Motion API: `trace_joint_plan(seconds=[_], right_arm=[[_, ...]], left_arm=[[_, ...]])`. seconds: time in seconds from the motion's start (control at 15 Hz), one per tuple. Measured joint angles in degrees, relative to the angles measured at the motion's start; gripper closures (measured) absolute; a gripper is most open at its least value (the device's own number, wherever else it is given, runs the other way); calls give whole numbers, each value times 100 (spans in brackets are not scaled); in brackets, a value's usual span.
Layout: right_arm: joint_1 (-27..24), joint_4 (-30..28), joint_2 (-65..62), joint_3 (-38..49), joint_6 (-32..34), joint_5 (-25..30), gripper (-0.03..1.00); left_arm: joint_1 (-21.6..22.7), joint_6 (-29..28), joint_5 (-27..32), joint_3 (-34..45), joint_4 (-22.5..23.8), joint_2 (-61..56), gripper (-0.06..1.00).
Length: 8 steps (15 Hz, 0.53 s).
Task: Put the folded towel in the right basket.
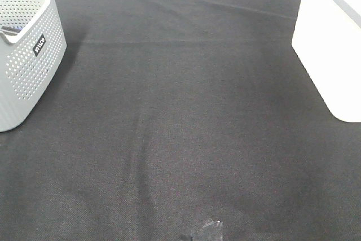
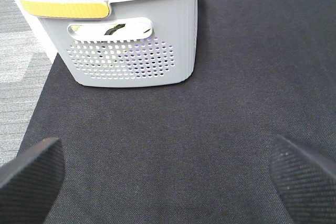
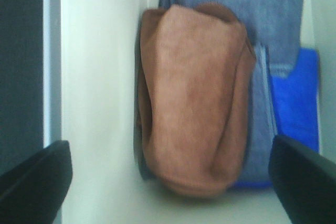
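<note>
In the right wrist view a brown folded towel (image 3: 194, 98) lies inside the white right basket (image 3: 100, 103), on top of grey and blue towels (image 3: 296, 103). My right gripper (image 3: 168, 179) is open and empty above the brown towel, with its fingertips (image 3: 31, 182) apart at either side. In the exterior high view the white basket (image 1: 333, 55) stands at the right edge; its inside is hidden and neither arm shows. My left gripper (image 2: 168, 182) is open and empty over the black cloth, in front of the grey basket (image 2: 131, 51).
The grey perforated basket (image 1: 28, 55) with a yellow handle (image 2: 65, 8) stands at the far left and holds some items. A black cloth (image 1: 180, 111) covers the table. A small dark shiny object (image 1: 208, 231) sits at the front edge.
</note>
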Motion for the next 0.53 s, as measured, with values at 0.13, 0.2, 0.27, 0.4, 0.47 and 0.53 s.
trace_joint_plan(seconds=[0.13,0.2,0.27,0.4,0.47,0.53], right_arm=[[0,-11,-418,0,212,80,-1],[0,-11,-653,0,246,92,-1],[0,-6,-900,40,246,92,-1],[92,29,-1524,292,258,97,-1],[218,6,-1891,504,258,97,-1],[350,-6,-2229,768,264,103,-1]], left_arm=[[0,0,0,0,0,0,-5],[0,0,0,0,0,0,-5],[0,0,0,0,0,0,-5],[0,0,0,0,0,0,-5],[0,0,0,0,0,0,-5],[0,0,0,0,0,0,-5]])
